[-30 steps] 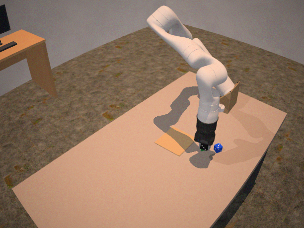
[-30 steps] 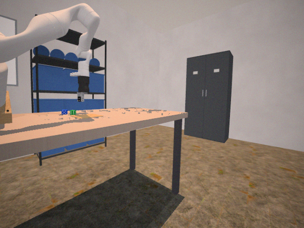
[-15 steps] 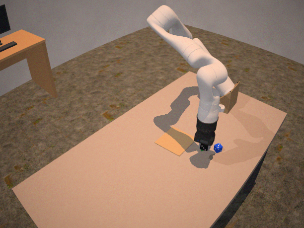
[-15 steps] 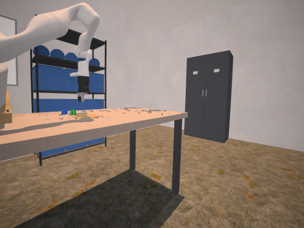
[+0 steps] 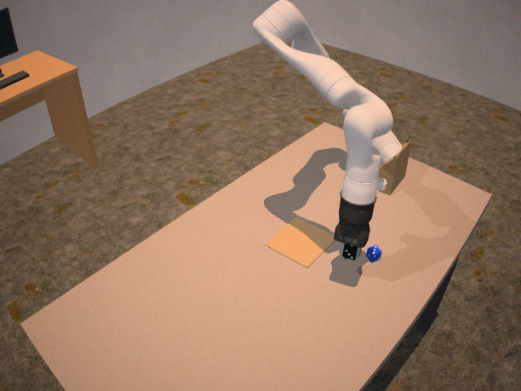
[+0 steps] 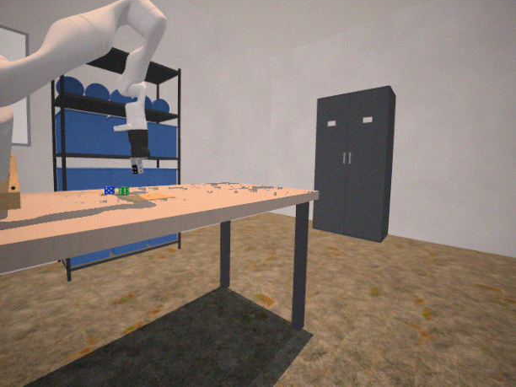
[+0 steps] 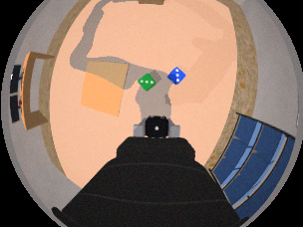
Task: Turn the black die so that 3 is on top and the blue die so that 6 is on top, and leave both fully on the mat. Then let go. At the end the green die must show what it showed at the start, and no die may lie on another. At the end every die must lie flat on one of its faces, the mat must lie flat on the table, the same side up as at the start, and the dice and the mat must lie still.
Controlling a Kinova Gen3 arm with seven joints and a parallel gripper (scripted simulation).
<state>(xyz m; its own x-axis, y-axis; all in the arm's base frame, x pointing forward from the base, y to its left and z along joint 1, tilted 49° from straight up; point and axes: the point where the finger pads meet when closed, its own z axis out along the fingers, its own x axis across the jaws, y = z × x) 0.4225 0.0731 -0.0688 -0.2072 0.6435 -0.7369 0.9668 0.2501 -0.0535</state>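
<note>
- At the far left of the top view, a wooden desk [image 5: 52, 66] is standing apart from the long, pale worktable [image 5: 195, 299] [image 6: 258, 199] [image 7: 75, 148].
- Next, the square orange mat [image 5: 293, 245] [image 6: 157, 196] [image 7: 102, 94] is lying flat on the worktable, partly in shadow.
- Just to the mat's right, the green die [image 5: 346, 257] [image 6: 123, 190] [image 7: 147, 82] is resting on the worktable, off the mat. The black die is almost hiding it in the top view; it is showing three white pips to the wrist camera.
- Above the worktable, the gripper [image 5: 351, 252] [image 6: 137, 170] [image 7: 156, 124] is pointing down and grasping the black die [image 5: 349, 250] [image 6: 134, 169] [image 7: 156, 126] between its two fingers. The black die is hanging in the air, one pip facing the wrist camera.
- Farther right, the blue die [image 5: 374, 254] [image 6: 109, 190] [image 7: 176, 76] is sitting on the worktable, off the mat and apart from the green die, showing three pips to the wrist camera.
</note>
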